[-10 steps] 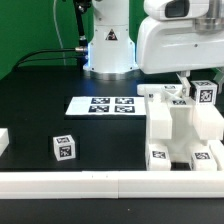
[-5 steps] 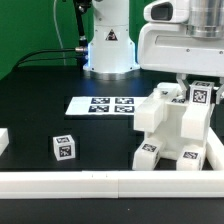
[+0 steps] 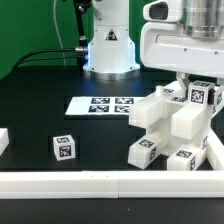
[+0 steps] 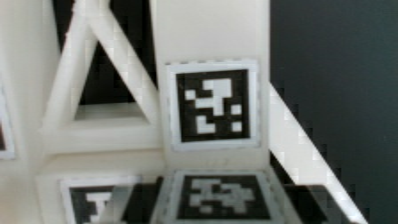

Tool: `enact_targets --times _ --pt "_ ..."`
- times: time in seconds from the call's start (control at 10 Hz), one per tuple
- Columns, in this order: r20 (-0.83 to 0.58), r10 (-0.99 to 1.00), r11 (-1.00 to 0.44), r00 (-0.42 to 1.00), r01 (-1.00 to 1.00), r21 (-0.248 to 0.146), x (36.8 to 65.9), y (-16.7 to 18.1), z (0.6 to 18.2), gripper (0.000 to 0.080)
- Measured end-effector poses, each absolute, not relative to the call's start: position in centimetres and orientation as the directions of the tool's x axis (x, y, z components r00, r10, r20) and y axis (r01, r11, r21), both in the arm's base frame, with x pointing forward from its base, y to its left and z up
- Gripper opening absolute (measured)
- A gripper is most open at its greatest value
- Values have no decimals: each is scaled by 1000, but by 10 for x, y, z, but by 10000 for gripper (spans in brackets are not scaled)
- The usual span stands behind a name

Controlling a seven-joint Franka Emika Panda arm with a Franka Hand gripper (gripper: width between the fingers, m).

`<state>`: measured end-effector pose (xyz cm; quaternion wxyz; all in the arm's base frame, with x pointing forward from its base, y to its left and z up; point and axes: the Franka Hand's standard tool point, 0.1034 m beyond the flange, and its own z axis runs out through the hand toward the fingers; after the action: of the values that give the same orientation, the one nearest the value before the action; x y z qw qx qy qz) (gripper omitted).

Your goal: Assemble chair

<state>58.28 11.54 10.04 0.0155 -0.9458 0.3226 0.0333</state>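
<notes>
Part-built chair [image 3: 172, 125] at the exterior view's right, turned at an angle over the black table [image 3: 40, 112], just behind the white border rail [image 3: 90, 183]. Lower feet angled toward the exterior view's left, upper end tucked under the arm. Contact between feet and table not clear from here. Gripped at that upper end by the gripper [image 3: 188, 88] directly above, jaws part-way open and clamped on a white block of the assembly, fingers showing on both sides of the block. In the wrist view, right up against the X-braced panel [image 4: 80, 90], with diagonal struts rising beside a tagged upright.

One second earlier, square to the exterior camera. Half a second earlier, partly turned. Now turned further, feet swung farther toward the exterior view's left. Loose block [image 3: 64, 148] well apart on that left side and marker board [image 3: 101, 104] near the chair's raised edge, both unmoved.

Black-and-white square tags [image 4: 214, 108] on most block faces and on the board, showing coded patterns, soft and blurred in the wrist view.
</notes>
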Motion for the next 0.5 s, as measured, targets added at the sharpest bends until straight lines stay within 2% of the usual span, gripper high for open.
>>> enact_targets --times 0.1,0.2,0.3,0.4,0.5 --pt "-73 -609 -791 790 -611 -8 583 115 100 358" --pt "-73 -609 -791 790 -611 -8 583 115 100 498" --pt "-73 -609 -791 790 -611 -8 583 115 100 600" --pt "-73 -609 -791 790 -611 -8 583 115 100 639" --pt "-74 -598 -799 798 -601 -9 583 113 102 639"
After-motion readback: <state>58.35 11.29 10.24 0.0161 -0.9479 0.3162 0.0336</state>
